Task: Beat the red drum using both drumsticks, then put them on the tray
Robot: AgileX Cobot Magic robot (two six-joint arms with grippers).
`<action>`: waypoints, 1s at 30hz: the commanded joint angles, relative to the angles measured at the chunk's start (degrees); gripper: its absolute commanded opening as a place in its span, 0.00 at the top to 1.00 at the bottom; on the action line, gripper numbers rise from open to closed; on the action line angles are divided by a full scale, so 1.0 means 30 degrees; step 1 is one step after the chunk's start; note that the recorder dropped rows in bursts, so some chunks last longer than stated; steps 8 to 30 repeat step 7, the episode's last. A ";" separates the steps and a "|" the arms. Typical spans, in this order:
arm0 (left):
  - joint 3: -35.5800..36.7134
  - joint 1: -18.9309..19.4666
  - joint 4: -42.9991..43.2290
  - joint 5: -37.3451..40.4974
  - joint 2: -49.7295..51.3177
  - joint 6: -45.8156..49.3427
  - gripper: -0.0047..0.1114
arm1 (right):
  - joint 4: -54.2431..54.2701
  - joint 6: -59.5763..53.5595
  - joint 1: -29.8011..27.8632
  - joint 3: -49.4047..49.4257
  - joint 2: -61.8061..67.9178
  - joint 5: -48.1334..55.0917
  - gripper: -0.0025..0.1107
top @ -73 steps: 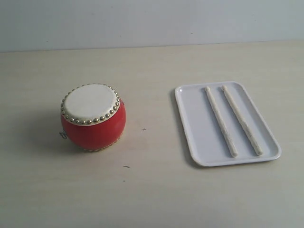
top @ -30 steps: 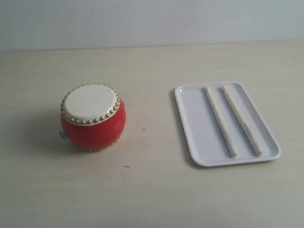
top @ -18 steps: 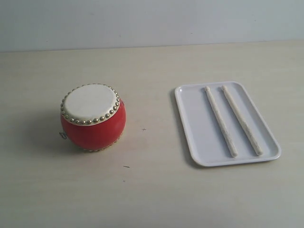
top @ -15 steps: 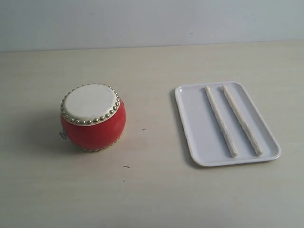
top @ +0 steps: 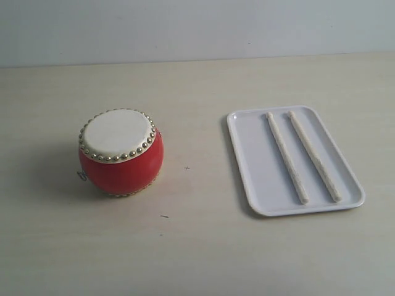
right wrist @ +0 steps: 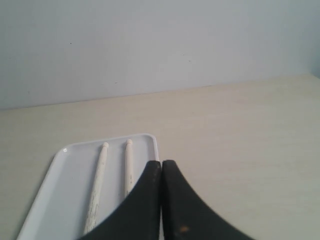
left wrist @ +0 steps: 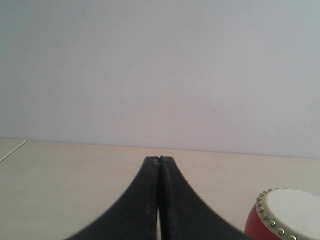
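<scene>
The red drum (top: 121, 152) stands on the table's left part, cream skin up; its edge also shows in the left wrist view (left wrist: 285, 215). Two pale drumsticks (top: 286, 157) (top: 314, 155) lie side by side on the white tray (top: 256, 185) at the right. The right wrist view shows both drumsticks (right wrist: 96, 192) (right wrist: 128, 167) on the tray (right wrist: 60, 185). My left gripper (left wrist: 159, 161) is shut with nothing in it, off to the side of the drum. My right gripper (right wrist: 161, 164) is shut and empty, by the tray's edge. Neither gripper appears in the exterior view.
A pale wooden table (top: 191, 246) carries everything and ends at a plain grey wall (top: 197, 24) at the back. A few small dark specks (top: 164, 216) mark the tabletop between the drum and the tray.
</scene>
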 commanded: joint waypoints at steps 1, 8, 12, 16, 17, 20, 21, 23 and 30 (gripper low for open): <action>-0.0010 0.0028 -0.0206 0.0001 -0.0111 -0.0134 0.96 | 0.0036 -0.0004 -0.0106 0.0096 -0.0111 -0.0028 0.98; -0.0010 0.0028 -0.0206 0.0001 -0.0111 -0.0063 0.96 | 0.0036 -0.0004 -0.0106 0.0096 -0.0111 -0.0028 0.98; -0.0010 0.0028 -0.0206 0.0001 -0.0111 -0.0063 0.96 | 0.0036 -0.0004 -0.0106 0.0096 -0.0111 -0.0028 0.98; -0.0010 0.0028 -0.0206 0.0001 -0.0111 -0.0063 0.96 | 0.0036 -0.0004 -0.0106 0.0096 -0.0111 -0.0028 0.98; -0.0010 0.0028 -0.0206 0.0001 -0.0111 -0.0063 0.96 | 0.0036 -0.0004 -0.0106 0.0096 -0.0111 -0.0028 0.98; -0.0010 0.0028 -0.0206 0.0001 -0.0111 -0.0063 0.96 | 0.0036 -0.0004 -0.0106 0.0096 -0.0111 -0.0028 0.98; -0.0010 0.0028 -0.0206 0.0001 -0.0111 -0.0063 0.96 | 0.0036 -0.0004 -0.0106 0.0096 -0.0111 -0.0028 0.98; -0.0010 0.0028 -0.0206 0.0001 -0.0111 -0.0063 0.96 | 0.0036 -0.0004 -0.0106 0.0096 -0.0111 -0.0028 0.98; -0.0010 0.0028 -0.0206 0.0001 -0.0111 -0.0063 0.96 | 0.0036 -0.0004 -0.0106 0.0096 -0.0111 -0.0028 0.98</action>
